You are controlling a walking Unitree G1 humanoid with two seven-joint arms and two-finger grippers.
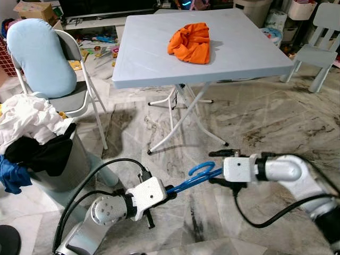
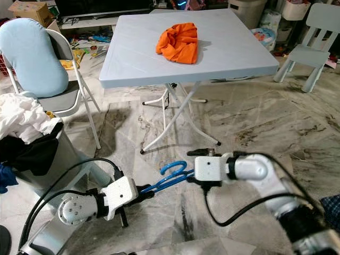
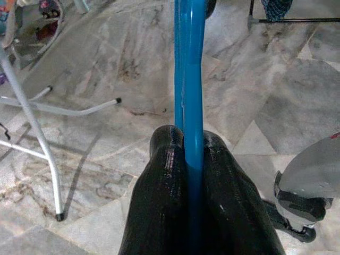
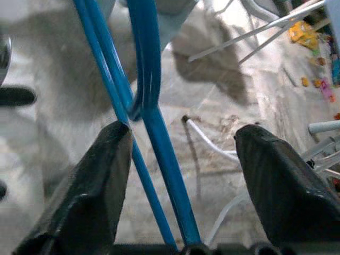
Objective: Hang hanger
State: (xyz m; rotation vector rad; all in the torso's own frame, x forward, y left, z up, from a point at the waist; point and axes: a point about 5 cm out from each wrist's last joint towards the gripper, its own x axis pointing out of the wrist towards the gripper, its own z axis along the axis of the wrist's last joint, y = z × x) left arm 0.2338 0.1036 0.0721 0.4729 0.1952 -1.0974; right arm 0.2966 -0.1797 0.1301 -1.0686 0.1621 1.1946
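Note:
A blue plastic hanger (image 1: 194,177) hangs low over the marble floor, between my two arms. My left gripper (image 1: 169,192) is shut on one end of it; in the left wrist view both black fingers (image 3: 159,175) squeeze the blue bar (image 3: 189,79). My right gripper (image 1: 217,167) is open at the hanger's other end, one finger above it and one below. In the right wrist view the blue bars (image 4: 154,133) run between the spread fingers (image 4: 101,170), nearer to one of them.
A light folding table (image 1: 159,71) carrying an orange garment (image 1: 191,42) stands ahead, its white legs (image 1: 175,125) close by. On the left are a folding chair with a pale blue cushion (image 1: 40,56) and a laundry basket (image 1: 69,164) heaped with clothes. A small chair (image 1: 319,48) stands far right.

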